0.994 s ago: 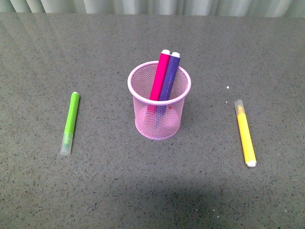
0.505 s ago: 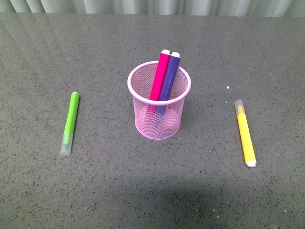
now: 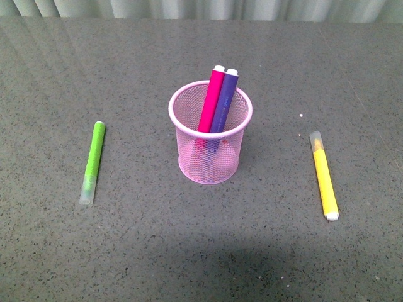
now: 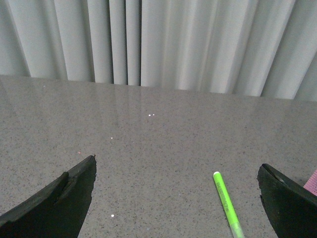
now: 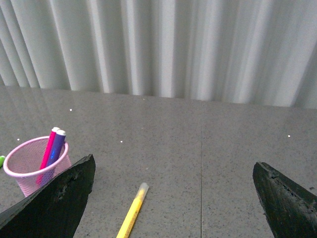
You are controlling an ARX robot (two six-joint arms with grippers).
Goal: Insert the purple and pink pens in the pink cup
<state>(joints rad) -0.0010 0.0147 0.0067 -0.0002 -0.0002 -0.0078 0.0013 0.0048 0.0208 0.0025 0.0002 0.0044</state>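
Note:
The pink cup point(image 3: 210, 138) stands upright at the middle of the table. Inside it lean the pink pen point(image 3: 211, 100) and the purple pen point(image 3: 224, 102), side by side, white plugs up, tilted toward the far rim. The right wrist view shows the cup point(image 5: 30, 169) with the pink pen point(image 5: 49, 147) and the purple pen point(image 5: 56, 148) in it. Neither arm appears in the front view. My left gripper point(image 4: 177, 191) is open over bare table, nothing between its fingers. My right gripper point(image 5: 174, 196) is open too, wide apart and holding nothing.
A lime-green marker point(image 3: 92, 161) lies flat left of the cup; it also shows as the green marker point(image 4: 227, 203) in the left wrist view. A yellow marker point(image 3: 324, 182) lies flat to the right, seen too as the yellow marker point(image 5: 131, 213). Pleated curtains point(image 5: 163, 44) back the table.

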